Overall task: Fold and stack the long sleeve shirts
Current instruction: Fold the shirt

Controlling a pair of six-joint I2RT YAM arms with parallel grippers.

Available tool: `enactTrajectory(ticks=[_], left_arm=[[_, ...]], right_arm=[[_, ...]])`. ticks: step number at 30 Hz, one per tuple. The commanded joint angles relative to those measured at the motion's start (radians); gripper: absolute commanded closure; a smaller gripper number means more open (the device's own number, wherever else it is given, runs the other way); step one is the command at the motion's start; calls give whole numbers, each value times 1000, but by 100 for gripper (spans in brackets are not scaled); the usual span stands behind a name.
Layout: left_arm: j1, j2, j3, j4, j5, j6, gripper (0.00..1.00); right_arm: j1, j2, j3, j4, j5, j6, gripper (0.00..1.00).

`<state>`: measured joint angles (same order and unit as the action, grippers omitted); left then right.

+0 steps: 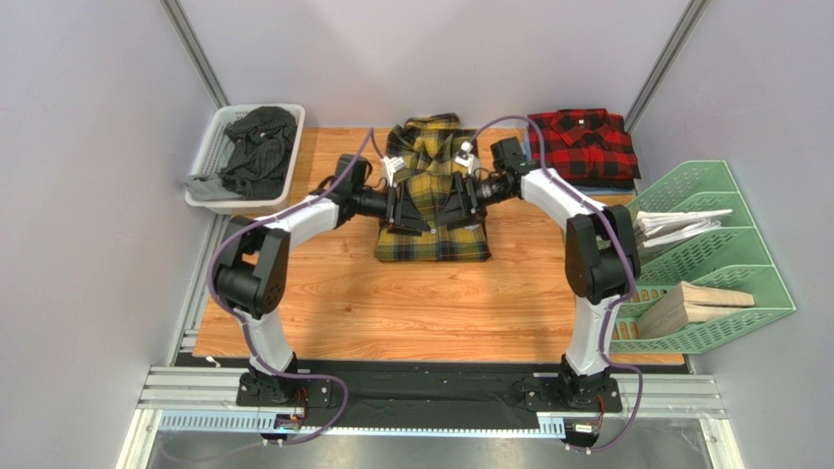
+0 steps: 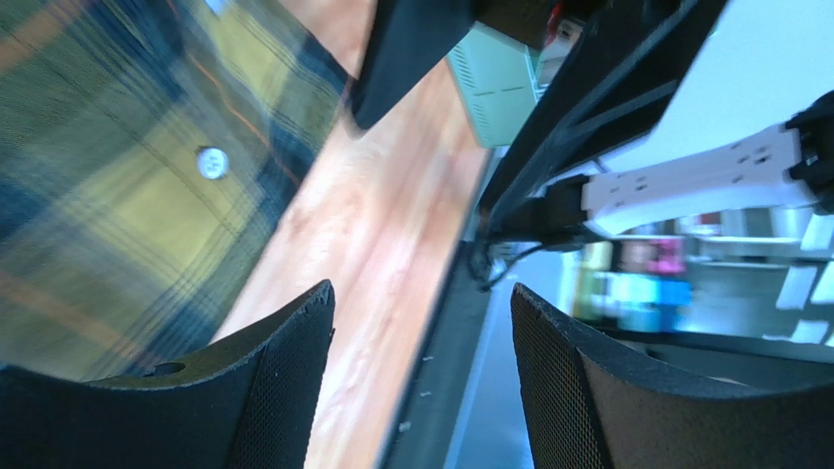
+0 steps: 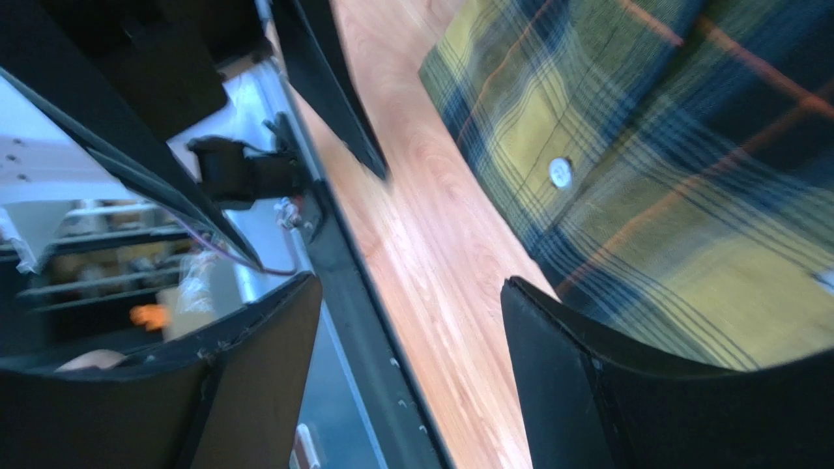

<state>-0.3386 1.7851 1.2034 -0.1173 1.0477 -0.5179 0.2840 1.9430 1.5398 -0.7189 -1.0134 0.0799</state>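
Note:
The yellow plaid long sleeve shirt (image 1: 431,239) lies partly folded at the middle of the wooden table (image 1: 392,303), collar toward the back. Both grippers hover over its middle, pointing toward each other. My left gripper (image 1: 405,211) is open with nothing between its fingers (image 2: 284,371), and the yellow shirt (image 2: 127,176) lies beside them. My right gripper (image 1: 458,203) is open and empty too, with the yellow shirt (image 3: 666,147) to one side of its fingers (image 3: 568,381). The red plaid long sleeve shirt (image 1: 585,145) lies folded at the back right.
A white basket (image 1: 210,147) with dark clothes stands at the back left. A green file rack (image 1: 715,283) holding papers and wooden blocks stands at the right edge. Grey walls close in the back and sides.

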Motion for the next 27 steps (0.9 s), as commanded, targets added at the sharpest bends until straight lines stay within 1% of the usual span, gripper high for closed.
enactTrajectory(ticks=[1,3,5,6,7,10,13,16,17,20,21,22,23,25,26,27], left_arm=[[-16,128,-54,339,54,-350,29],[-8,199,-67,329,29,-413,30],[4,220,-102,325,-6,-426,31],[22,232,-120,289,-41,-388,31],[33,237,-128,206,-58,-363,32],[78,238,-172,92,-118,-272,32],[113,231,-208,28,-176,-208,32],[147,197,-235,19,-161,-156,32],[153,183,-229,24,-96,-110,32],[129,107,-171,7,32,-27,33],[116,52,-157,37,43,-22,33],[104,33,-136,38,43,-10,32],[80,28,-70,31,28,1,32],[59,80,8,36,14,-24,33],[49,112,84,51,2,-83,35],[47,179,117,92,-12,-115,38]], right_arm=[[23,97,-102,255,-119,274,28],[20,155,-127,277,-117,296,30],[-3,203,-173,273,-96,291,31],[-15,218,-184,250,-84,281,31],[-40,229,-194,231,-58,271,32],[-83,258,-222,184,-2,239,32],[-104,260,-237,170,12,239,32],[-106,203,-244,122,7,169,32],[-108,183,-242,89,-4,152,32],[-105,81,-247,91,-74,141,34],[-100,56,-245,113,-91,150,34],[-95,19,-239,146,-94,193,34],[-89,10,-227,215,-90,214,34],[-63,42,-147,280,-65,263,35],[-56,68,-103,294,-57,290,36],[-46,106,-58,292,-56,300,40]])
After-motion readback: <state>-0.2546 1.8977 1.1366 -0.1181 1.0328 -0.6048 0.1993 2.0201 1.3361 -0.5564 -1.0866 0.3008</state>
